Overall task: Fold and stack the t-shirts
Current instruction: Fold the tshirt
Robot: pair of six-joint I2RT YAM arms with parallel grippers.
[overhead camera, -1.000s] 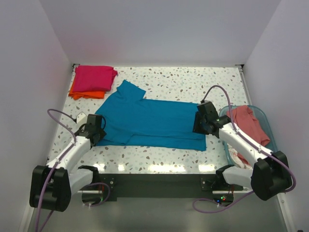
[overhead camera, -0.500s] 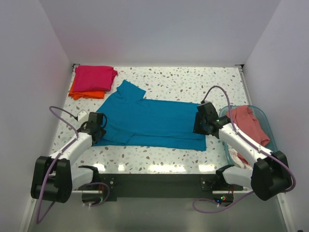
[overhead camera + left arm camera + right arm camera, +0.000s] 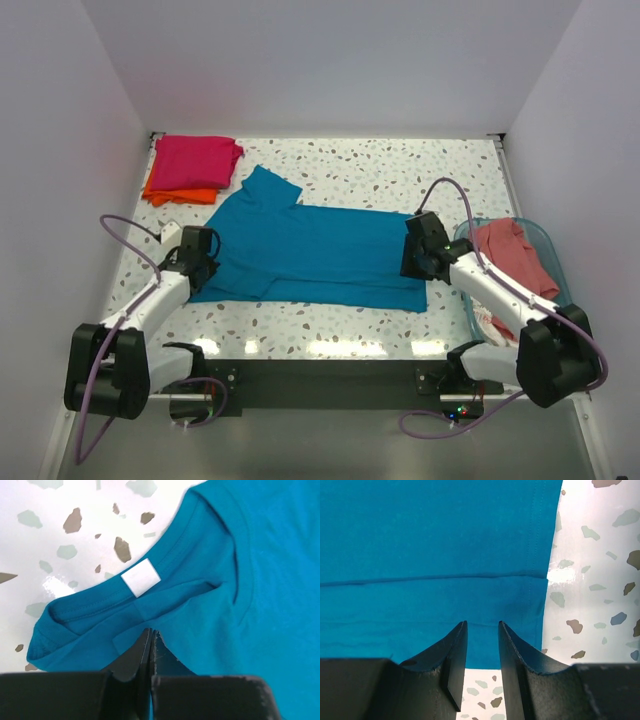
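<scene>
The teal shirt (image 3: 320,255) lies spread flat across the middle of the speckled surface (image 3: 400,170). Its collar is toward 9 o'clock, its hem toward 3 o'clock, and one sleeve sticks out toward 11 o'clock.

The left claw (image 3: 151,632) is at the 9 o'clock end, on the cloth just inside the neckline. Its jaws are pressed tight together with no gap, and a small ridge of teal cloth is gathered at the tips. In the left wrist view the collar curves above the tips, with a white label (image 3: 141,577) sewn inside its back at 12 o'clock from them.

The right claw (image 3: 482,625) is at the 3 o'clock end, over the hem. Its jaws stand partly apart with a clear gap and hold nothing. In the right wrist view the shirt's edge runs up and down to the right of the tips, and its corner lies at about 4 o'clock from them, with bare surface beyond.

In the far corner at 10 o'clock a folded magenta shirt (image 3: 197,160) sits on top of a folded orange shirt (image 3: 180,195), whose edge shows below it. At 3 to 4 o'clock a salmon shirt (image 3: 515,255) lies crumpled in a clear bluish basket (image 3: 545,235), just beside the right arm.
</scene>
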